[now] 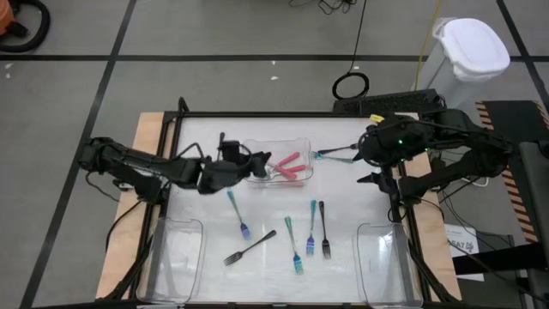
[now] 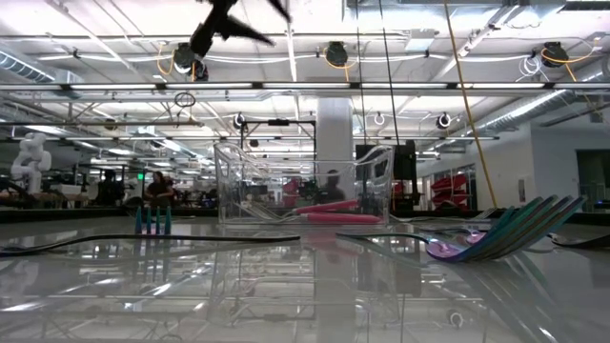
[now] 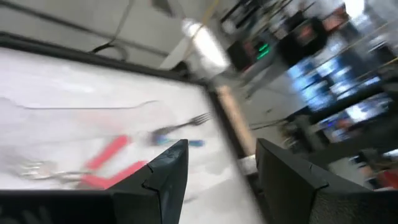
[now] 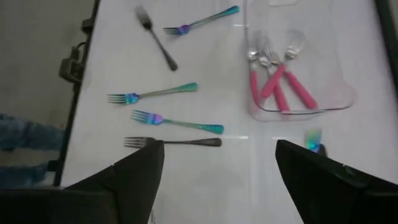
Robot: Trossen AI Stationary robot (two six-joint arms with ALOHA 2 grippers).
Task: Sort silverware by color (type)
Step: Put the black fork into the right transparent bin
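Hovering over the middle clear tray (image 1: 296,148) at the tabletop's far side, left hand (image 1: 249,163) has fingers apart, nothing between them. Right hand (image 1: 364,154) sits raised near the right edge, fingers wide apart; a teal utensil (image 1: 330,154) lies just beside it, can't tell if touching.

Pink-handled pieces (image 4: 277,87) already in the middle tray. Loose on the tabletop (image 1: 360,206): teal forks (image 4: 177,123) and two dark grey forks (image 1: 249,247), near each other mid-table. Two empty clear trays (image 1: 176,257) at the near corners.

Risks, judged: forks lie close, so a grab could nudge a neighbour or pinch two; slim flat handles on a glossy top may slip out. Left hand is well above the tray wall, clear of it.

Room: centre open, near corners taken by trays, black frame rims the edges.
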